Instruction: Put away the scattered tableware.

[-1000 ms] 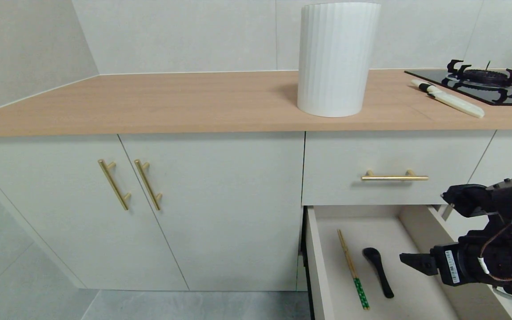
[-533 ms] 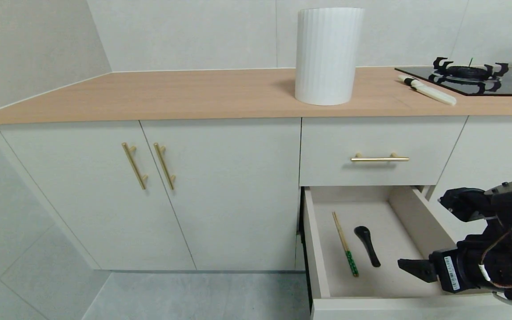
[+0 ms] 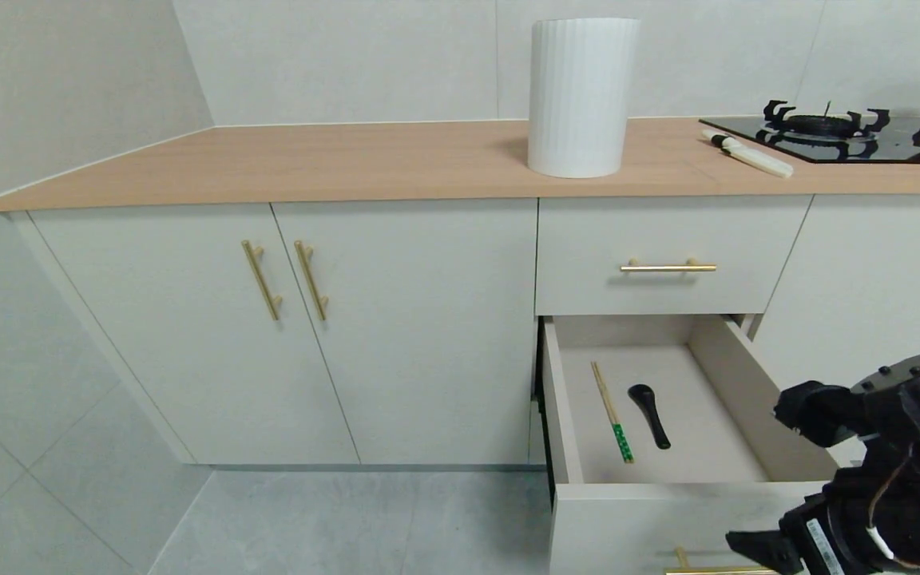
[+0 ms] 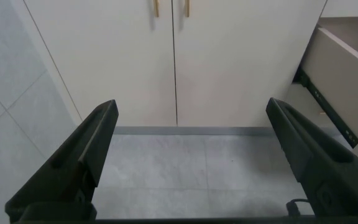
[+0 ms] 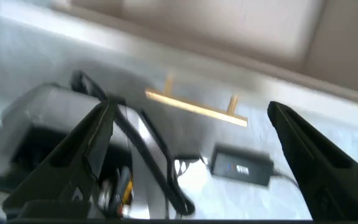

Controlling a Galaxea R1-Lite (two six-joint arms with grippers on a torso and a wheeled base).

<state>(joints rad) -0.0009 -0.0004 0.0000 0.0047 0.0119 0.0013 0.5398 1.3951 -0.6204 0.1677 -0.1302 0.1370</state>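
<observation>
Left wrist view: left gripper (image 4: 191,112) spread wide with nothing held, hanging low over the floor tiles (image 4: 166,174) before the closed cupboard doors (image 4: 173,56).

Head view, moving rightward: bare wooden counter (image 3: 308,164), then a tall white ribbed container (image 3: 580,96) standing upright on it. Below that, a closed drawer with a gold handle (image 3: 668,267), and under it the open drawer (image 3: 560,415) pulled well out. Inside, lying on the drawer floor: chopsticks (image 3: 612,411) with green ends, and just beside them, apart, a black spoon (image 3: 649,414).

Farther right, on the counter next to the hob (image 3: 827,136): a pale knife (image 3: 747,156), lying flat.

At far right, near the open drawer's front: right gripper (image 3: 775,475), opened wide and empty.

Judged as partly done: chopsticks and spoon stowed. Probably left: only the drawer to push shut.

As for writing: a white barcode sticker (image 3: 819,547) on the right arm, too small to read. No other print to make out.
</observation>
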